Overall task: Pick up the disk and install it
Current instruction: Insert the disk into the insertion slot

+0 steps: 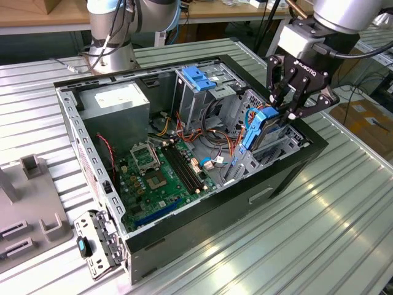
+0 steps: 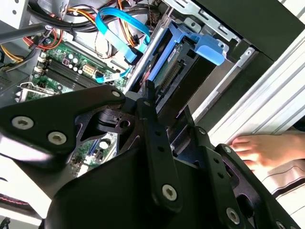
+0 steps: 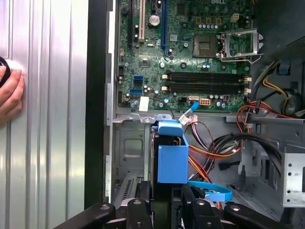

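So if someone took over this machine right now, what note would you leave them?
End effector: shut on the flat silver-grey disk with the bright blue plastic frame.
Disk: held tilted, lower end in the grey metal drive bay at the exterior view's right of the open black computer case.
Done: disk picked up, brought to the bay.
Left: it sticks out, not yet seated.
A person's hand lies on the metal table beside the case.

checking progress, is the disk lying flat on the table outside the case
No, the disk stands on edge inside the case, right under the tool.
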{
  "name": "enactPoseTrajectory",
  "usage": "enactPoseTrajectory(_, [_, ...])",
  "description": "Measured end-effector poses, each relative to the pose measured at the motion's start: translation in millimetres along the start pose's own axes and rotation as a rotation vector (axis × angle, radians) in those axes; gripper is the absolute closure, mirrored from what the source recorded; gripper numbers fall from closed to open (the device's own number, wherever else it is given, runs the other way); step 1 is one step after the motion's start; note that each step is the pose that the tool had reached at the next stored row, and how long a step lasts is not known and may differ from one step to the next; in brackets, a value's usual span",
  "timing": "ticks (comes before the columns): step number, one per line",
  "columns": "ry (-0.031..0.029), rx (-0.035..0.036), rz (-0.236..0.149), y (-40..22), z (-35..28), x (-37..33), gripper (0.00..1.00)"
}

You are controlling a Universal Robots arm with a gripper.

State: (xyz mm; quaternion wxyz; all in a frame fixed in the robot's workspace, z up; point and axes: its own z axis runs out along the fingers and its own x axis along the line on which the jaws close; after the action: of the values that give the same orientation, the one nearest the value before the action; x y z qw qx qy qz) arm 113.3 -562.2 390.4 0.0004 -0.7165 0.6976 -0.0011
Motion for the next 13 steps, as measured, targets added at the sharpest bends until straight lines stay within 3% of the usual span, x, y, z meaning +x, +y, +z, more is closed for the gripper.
enactPoseTrajectory(7, [0.0002,0.0000,0.000,0.1,16.7,0.0,0.65])
enactPoseTrajectory(13, [0.0002,0.0000,0.000,0.1,26.6,0.0,0.65])
